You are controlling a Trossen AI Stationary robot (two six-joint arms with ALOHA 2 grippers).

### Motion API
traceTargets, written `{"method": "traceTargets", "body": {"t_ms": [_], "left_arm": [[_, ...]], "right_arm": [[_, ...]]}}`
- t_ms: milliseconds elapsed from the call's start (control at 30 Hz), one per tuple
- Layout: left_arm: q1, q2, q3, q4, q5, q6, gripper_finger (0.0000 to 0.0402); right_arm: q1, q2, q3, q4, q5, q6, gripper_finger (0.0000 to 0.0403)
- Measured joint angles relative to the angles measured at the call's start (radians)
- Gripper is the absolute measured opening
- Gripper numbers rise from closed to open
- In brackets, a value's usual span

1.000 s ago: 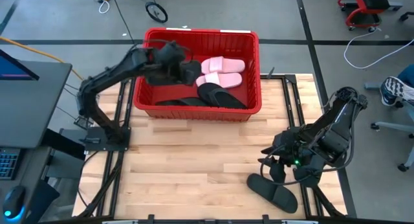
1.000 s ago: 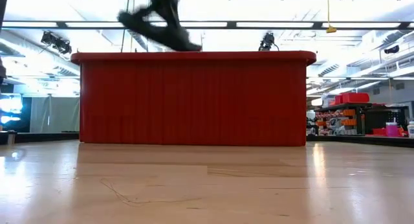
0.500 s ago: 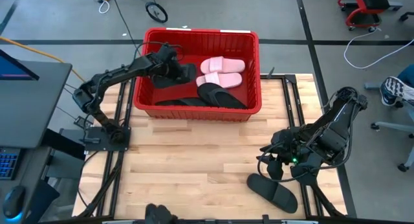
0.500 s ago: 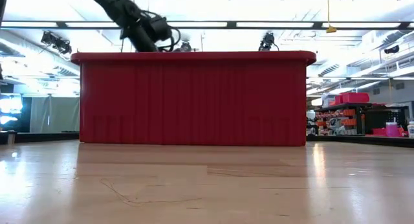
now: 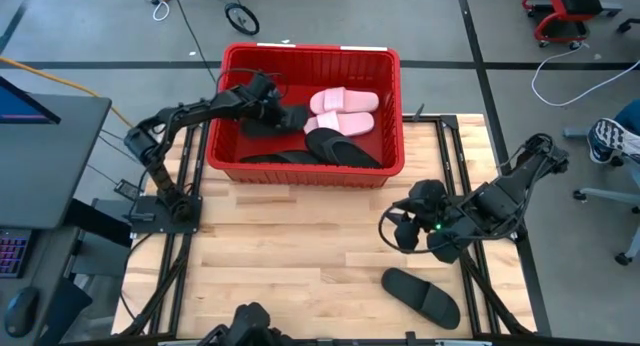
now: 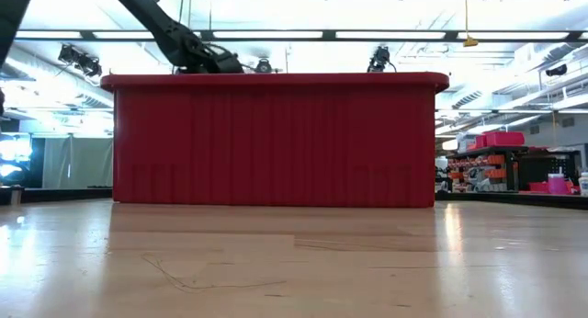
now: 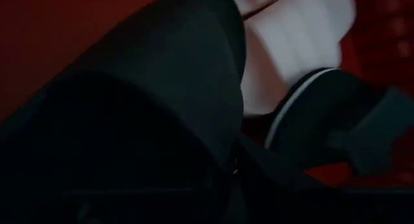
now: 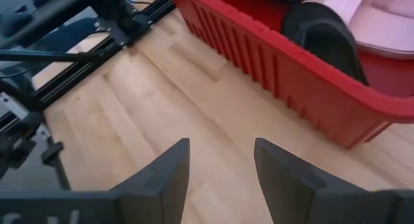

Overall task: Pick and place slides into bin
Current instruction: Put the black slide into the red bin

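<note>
- Left gripper [image 5: 268,106]: reaching into the red bin [image 5: 392,136] on its left side, right at a black slide [image 5: 280,120]. Can't tell whether the fingers are clamped on it or let go; the arm covers them from above.
- Left wrist view is no help: a black slide's strap fills nearly all of it, with a sliver of pale pink and red wall behind.
- Low view: only the bin's near wall [image 6: 276,139] shows, contents fully hidden; the left arm dips behind the rim, gripper out of sight.
- Right gripper [image 8: 220,166]: empty, fingers spread apart, hanging over bare wooden table [image 8: 162,127] between the bin and the last black slide [image 5: 422,295].
- That slide lies flat near the table's front edge, right side, apart from the gripper.
- In the bin: two pale pink slides [image 5: 345,111] side by side toward the right; black slides [image 5: 345,148] below them and along the near wall. Blacks overlap, so exact count is hard to call.
- A person's shoe [image 5: 612,138] is cut off at the right edge.
</note>
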Motion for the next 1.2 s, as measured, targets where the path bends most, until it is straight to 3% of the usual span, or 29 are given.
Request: {"method": "traceTargets", "body": {"t_ms": [200, 467, 600, 800, 1067, 1200], "left_arm": [[-0.005, 0.044, 0.0, -0.029, 0.058, -0.023, 0.0109], [0.007, 0.045, 0.0, -0.036, 0.062, 0.001, 0.0207], [0.023, 0.039, 0.005, -0.04, 0.061, -0.001, 0.0236], [0.042, 0.034, 0.122, -0.103, 0.067, -0.017, 0.0235], [0.04, 0.03, 0.365, -0.309, 0.069, 0.079, 0.0216], [0.037, 0.03, 0.421, -0.411, 0.059, 0.08, 0.0212]], "right_arm": [[-0.025, 0.0, 0.0, 0.0, -0.024, -0.005, 0.0179], [-0.026, 0.0, 0.0, 0.0, -0.063, -0.03, 0.0179], [-0.026, 0.0, 0.0, 0.0, -0.073, -0.028, 0.0179], [-0.026, 0.0, 0.0, -0.001, -0.152, -0.038, 0.0179], [-0.024, 0.0, 0.0, -0.124, -0.462, 0.035, 0.0179], [0.023, -0.001, -0.023, -0.118, -0.543, 0.121, 0.0179]]}}
